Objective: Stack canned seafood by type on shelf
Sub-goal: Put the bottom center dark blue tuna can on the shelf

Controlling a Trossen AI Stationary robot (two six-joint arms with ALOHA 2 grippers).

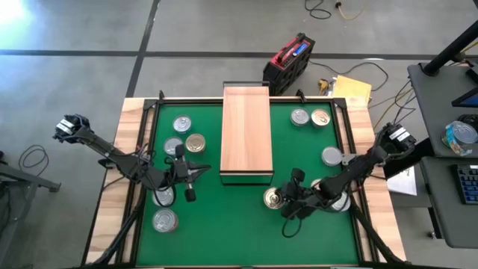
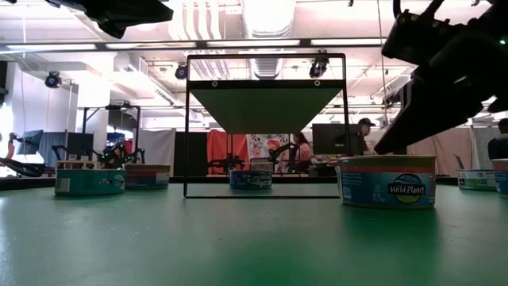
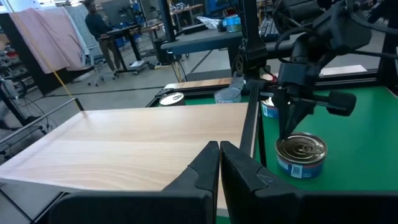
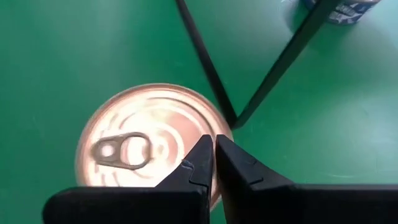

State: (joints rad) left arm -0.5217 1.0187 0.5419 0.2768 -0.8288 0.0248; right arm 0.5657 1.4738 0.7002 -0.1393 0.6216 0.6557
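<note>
Right gripper [image 1: 281,199] hangs directly above a gold-lidded can [image 4: 149,144] on the green mat [image 1: 224,224], just off the shelf's near right corner. Fingers pinched together, nothing between them, tips poised over the lid's edge beside the pull tab; whether they touch the lid, can't tell. From the left wrist view, the same can [image 3: 301,154] sits just beside the shelf's dark frame, the right gripper [image 3: 289,130] angled down at it.

The shelf [image 1: 246,131], a long light-wood board, stands in the middle of the mat with its top bare.

Left gripper [image 1: 203,169] is also closed and empty, hovering at the shelf's left edge, fingertips aimed across the board. Silver and gold cans cluster behind it on the left side [image 1: 196,143], with more at the far right [image 1: 300,116]. In the low view, a blue-labelled can [image 2: 387,181] stands upright on the mat.
</note>
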